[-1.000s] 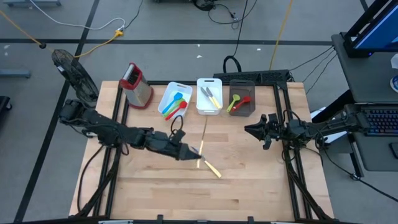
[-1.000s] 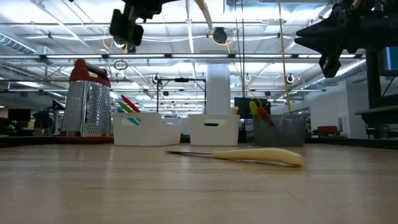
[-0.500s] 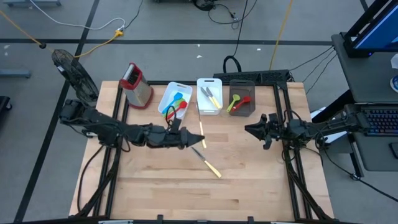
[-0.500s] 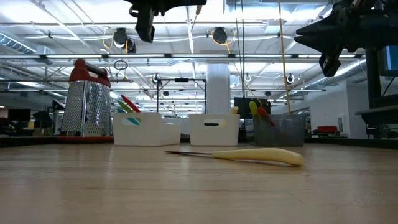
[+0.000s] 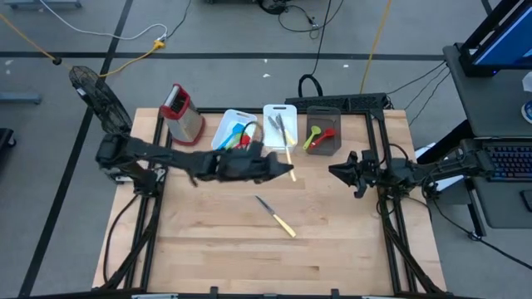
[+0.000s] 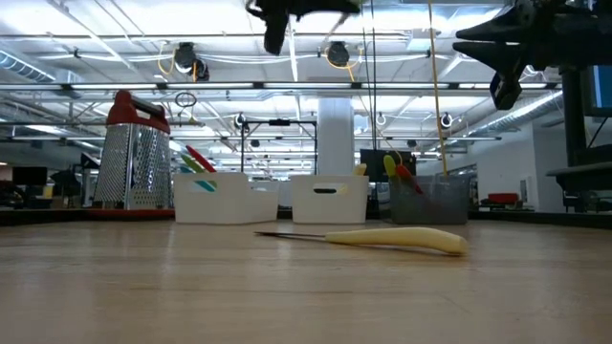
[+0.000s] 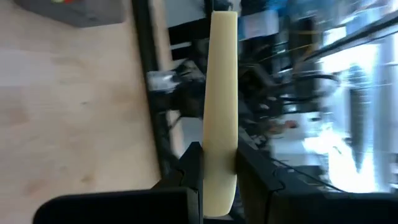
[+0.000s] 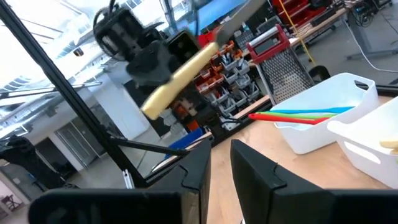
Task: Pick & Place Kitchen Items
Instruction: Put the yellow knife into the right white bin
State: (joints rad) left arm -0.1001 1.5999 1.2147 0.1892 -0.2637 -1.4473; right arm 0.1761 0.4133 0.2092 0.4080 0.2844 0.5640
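My left gripper (image 5: 281,170) hangs above the table just short of the middle white bin (image 5: 279,148), shut on a knife (image 5: 288,158) with a pale yellow handle (image 8: 180,78). A second knife of the same kind (image 5: 276,216) lies flat on the wood nearer the front, also seen in the low view (image 6: 382,239). The left white bin (image 5: 226,137) holds red, green and blue utensils, the middle bin holds knives, and the dark grey bin (image 5: 322,137) holds green and red spoons. My right gripper (image 5: 335,173) waits shut at the right, touching nothing. My left gripper pinches the knife's yellow handle (image 7: 221,143) between its two fingers (image 7: 191,165). The fingers come nearly level from the table's left and lie across the handle, most of which sticks out beyond them. The knife is lifted clear of the table.
A red-topped metal grater (image 5: 183,115) stands at the far left, beside the bins. The three bins line the far edge. Bare wood lies open around and in front of the loose knife.
My left gripper has risen and gone toward the table's far edge and right, toward the middle white bin, carrying the knife. It has tipped up from slanting down to nearly level. The knife on the table has stayed where it was.
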